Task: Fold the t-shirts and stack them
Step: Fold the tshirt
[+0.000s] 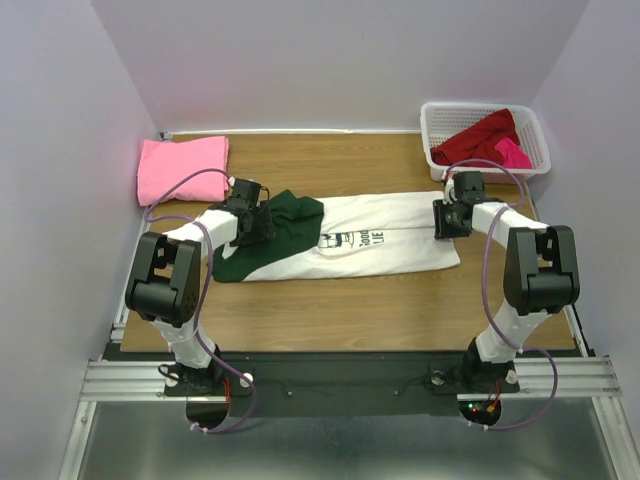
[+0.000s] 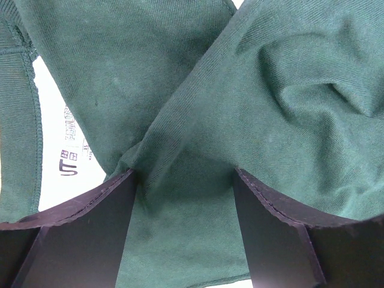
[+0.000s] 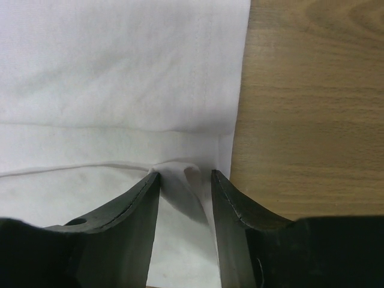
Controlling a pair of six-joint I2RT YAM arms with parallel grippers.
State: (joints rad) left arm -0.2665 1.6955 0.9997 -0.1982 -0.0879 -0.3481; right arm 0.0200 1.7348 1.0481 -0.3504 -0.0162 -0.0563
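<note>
The white t-shirt (image 1: pixel 390 245) lies on the bench (image 1: pixel 330 310) as a long band stretched between the two tools, its black print near the middle and facing up. The left tool (image 1: pixel 252 225) sits at the band's left end, clenched on a thick bunch of the dark green sleeve (image 2: pixel 288 90). In the left wrist view the green cloth fills the gap between the fingers (image 2: pixel 90 234) and rises ahead of them in a broad ridge with deep creases. To the left of that ridge shows a strip of white cloth with a printed neck label and a ribbed green edge. The right tool (image 1: pixel 445 218) is at the band's opposite end, about midway along that end's edge. It is closing on a small pinch of the white hem (image 3: pixel 180 180), with its fingers still apart and the cloth puckered up between them. Bare wood lies just to the right of this tool, and smooth white cloth spreads ahead and to its left. Beyond the left tool and off to its left, a pink t-shirt (image 1: pixel 180 168) lies folded at the bench's far corner. Beyond the right tool and slightly to its right stands a white lattice basket (image 1: pixel 470 104). It holds a dark red t-shirt (image 1: pixel 478 138) and a magenta t-shirt (image 1: pixel 512 154) in a loose heap.
</note>
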